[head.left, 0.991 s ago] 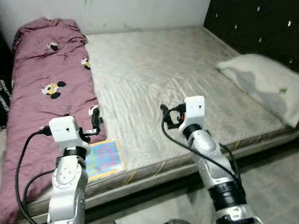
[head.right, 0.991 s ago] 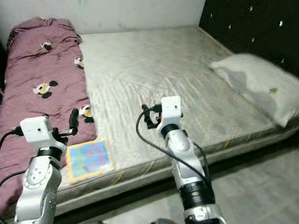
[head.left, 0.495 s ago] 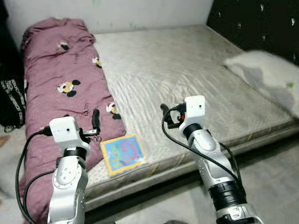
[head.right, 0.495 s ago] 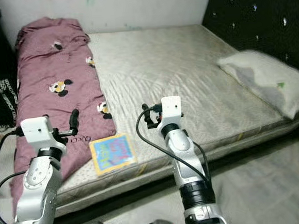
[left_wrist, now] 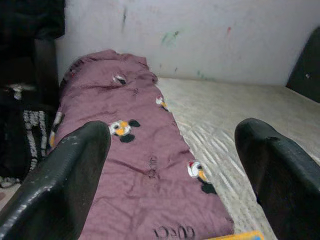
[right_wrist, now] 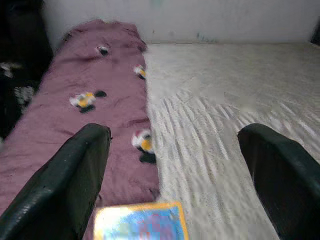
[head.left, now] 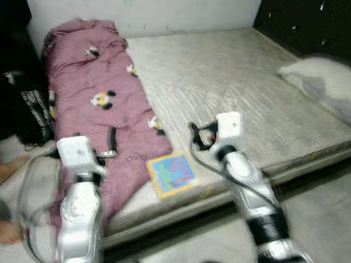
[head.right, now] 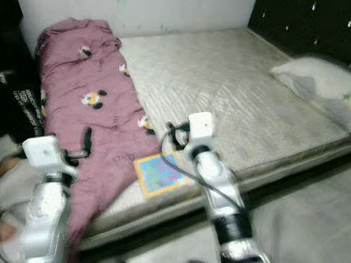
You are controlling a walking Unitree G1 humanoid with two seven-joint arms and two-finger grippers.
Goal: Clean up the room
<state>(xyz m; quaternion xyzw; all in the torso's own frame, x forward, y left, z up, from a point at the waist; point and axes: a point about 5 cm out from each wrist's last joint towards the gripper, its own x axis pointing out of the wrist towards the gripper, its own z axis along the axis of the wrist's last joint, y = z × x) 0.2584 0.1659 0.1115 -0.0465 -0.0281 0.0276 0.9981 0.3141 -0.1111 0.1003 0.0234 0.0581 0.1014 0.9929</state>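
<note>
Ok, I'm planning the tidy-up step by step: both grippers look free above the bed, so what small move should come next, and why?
Probably lower the right gripper toward the colourful book lying flat near the mattress edge, beside the purple blanket. Both the right gripper and the left gripper are open and hold nothing, and the book sits just below and ahead of the right one, the nearest loose item.

a soft, creased mauve cloth blanket (head.left: 103, 114) with printed cartoon figures is seen at the left of the frame. the mattress (head.left: 231, 89) at centre is covered in pale, ribbed, matt fabric. a glossy, brightly printed book (head.left: 172, 174) is seen at lower centre. the pillow (head.left: 327, 86) at right is of dull grey-white cloth. silver arm shells look smooth; fingers (left_wrist: 70, 185) are matt black.
</note>
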